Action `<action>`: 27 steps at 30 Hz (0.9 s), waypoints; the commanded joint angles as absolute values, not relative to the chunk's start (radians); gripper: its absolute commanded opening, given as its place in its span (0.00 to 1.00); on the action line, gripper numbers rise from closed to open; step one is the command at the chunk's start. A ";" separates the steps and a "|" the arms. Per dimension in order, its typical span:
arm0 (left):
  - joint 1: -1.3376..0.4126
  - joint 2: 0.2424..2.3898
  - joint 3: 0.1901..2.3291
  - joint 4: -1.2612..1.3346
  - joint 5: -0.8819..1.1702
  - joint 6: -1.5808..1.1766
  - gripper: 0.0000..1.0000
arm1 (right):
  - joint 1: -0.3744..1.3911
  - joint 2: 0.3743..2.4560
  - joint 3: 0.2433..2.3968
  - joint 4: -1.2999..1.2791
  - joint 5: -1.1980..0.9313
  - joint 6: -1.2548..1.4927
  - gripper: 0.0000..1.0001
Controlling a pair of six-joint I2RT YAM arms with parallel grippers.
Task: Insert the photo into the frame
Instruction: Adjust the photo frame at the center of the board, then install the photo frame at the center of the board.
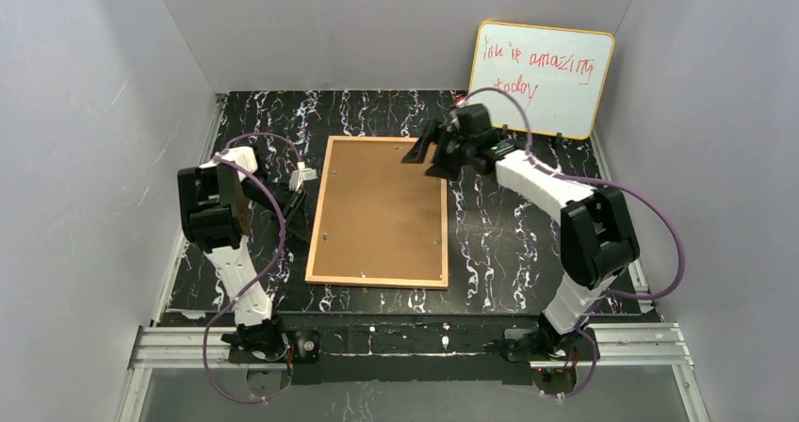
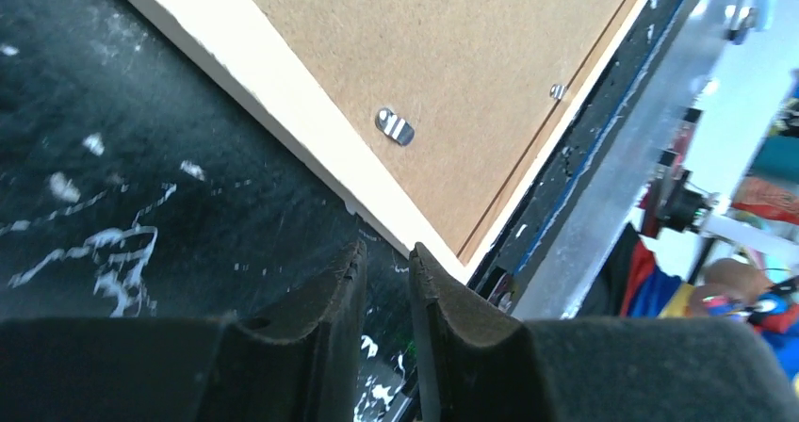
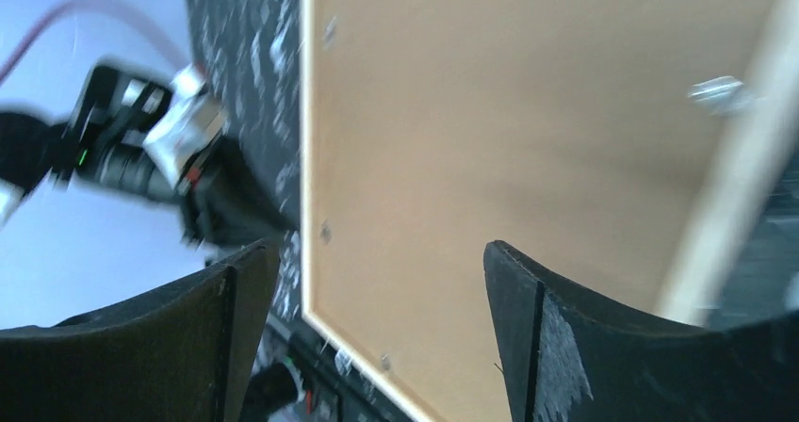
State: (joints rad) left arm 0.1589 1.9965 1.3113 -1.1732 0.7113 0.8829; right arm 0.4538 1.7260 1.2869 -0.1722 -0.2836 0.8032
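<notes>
Top external view has the frame (image 1: 382,210) lying flat in the middle of the black marbled worktop (image 1: 509,234), its brown back panel (image 2: 452,73) facing up inside the light wooden border. My left fingers (image 2: 344,281) sit low over the worktop just off the frame's left edge, with only a narrow slit between them and nothing in it. Through my left wrist camera, a small metal clip (image 2: 395,126) lies on the panel near that edge. My right fingers (image 3: 240,281) are spread wide and hold nothing, hanging above the frame's far right corner with the panel showing between them. A whiteboard (image 1: 542,78) with red handwriting leans against the back wall.
</notes>
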 commanded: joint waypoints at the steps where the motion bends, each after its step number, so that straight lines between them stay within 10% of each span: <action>1: 0.152 2.067 1.339 -1.218 0.800 0.888 0.22 | 0.614 1.774 1.256 -0.043 -0.374 0.900 0.86; 27: 0.149 2.085 1.290 -1.124 0.783 0.825 0.07 | 0.901 2.184 1.494 0.133 -0.470 1.080 0.73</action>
State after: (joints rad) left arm 0.1558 2.1098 1.3132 -1.1782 0.7746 0.8169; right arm 0.8902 2.1517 1.4315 0.0902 -0.4492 1.0538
